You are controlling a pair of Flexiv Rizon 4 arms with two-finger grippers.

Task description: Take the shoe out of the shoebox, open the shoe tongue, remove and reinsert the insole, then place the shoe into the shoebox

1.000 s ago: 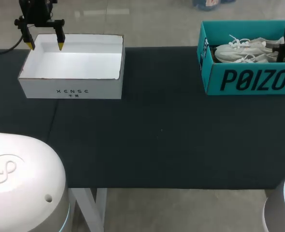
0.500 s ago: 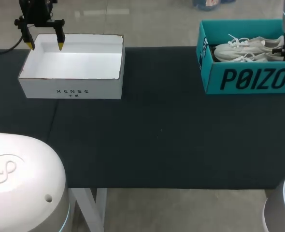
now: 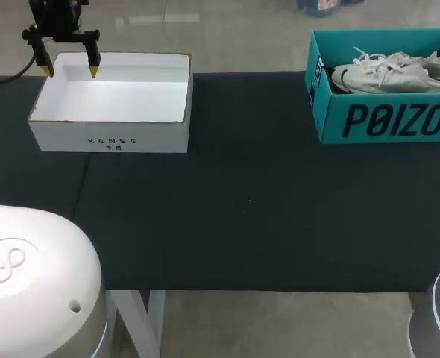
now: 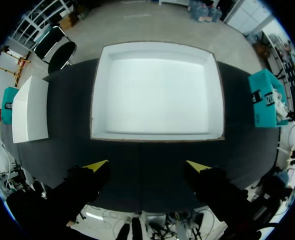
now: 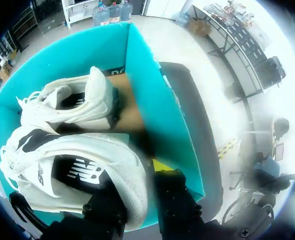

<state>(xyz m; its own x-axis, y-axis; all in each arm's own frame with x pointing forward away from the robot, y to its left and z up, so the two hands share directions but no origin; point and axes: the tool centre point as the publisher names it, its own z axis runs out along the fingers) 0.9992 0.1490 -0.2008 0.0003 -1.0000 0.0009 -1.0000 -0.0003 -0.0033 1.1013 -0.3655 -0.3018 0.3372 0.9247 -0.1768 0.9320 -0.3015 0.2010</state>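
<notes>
One main risk: the right gripper [image 5: 137, 177] is clamped on the heel wall of the near shoe [image 5: 87, 165]. That is a thin soft edge, and the toe end hangs long off the pinch. I'd expect the shoe to swing or peel out of the fingers on the way over the shoebox [image 5: 152, 105] wall.

Second risk: the laces [image 3: 368, 58] lie loose at the toe end, close to the second shoe [image 5: 72, 102]. A snag there would drag that one or shift the box.

Third: the toe could catch the rim if the lift is too shallow.

Held shoe sits within the box's outline, about at rim level in the head view, not over the table [image 3: 242, 209] yet.

Left gripper [image 3: 70, 71]: fingers apart, holding nothing, hovering high above the near side of the white box [image 3: 112, 101]. It's well apart from the shoes, so no backup if the shoe drops.

Count: 2 shoes, 2 teal shoeboxes, 2 white boxes, 2 grippers.
</notes>
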